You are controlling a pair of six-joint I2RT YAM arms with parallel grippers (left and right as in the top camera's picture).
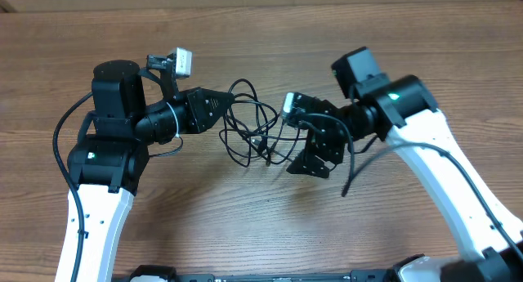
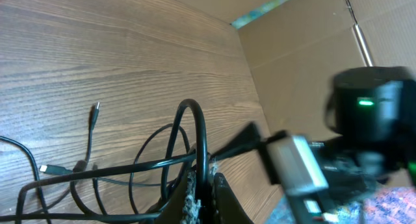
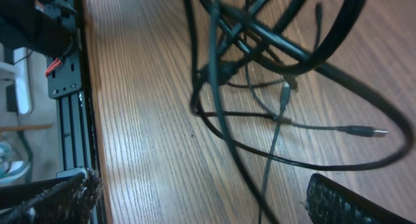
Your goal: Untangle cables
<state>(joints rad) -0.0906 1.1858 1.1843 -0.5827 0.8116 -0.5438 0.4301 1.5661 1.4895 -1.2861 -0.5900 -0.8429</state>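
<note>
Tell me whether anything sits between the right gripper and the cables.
Nothing visible does. The right gripper is open, and the cables hang just ahead of its fingers above the wooden table, with no other object between them. The left gripper is shut on one loop.

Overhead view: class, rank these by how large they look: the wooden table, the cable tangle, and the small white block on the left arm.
1. wooden table
2. cable tangle
3. white block, clearly smallest even though it sits raised, nearer the camera
</note>
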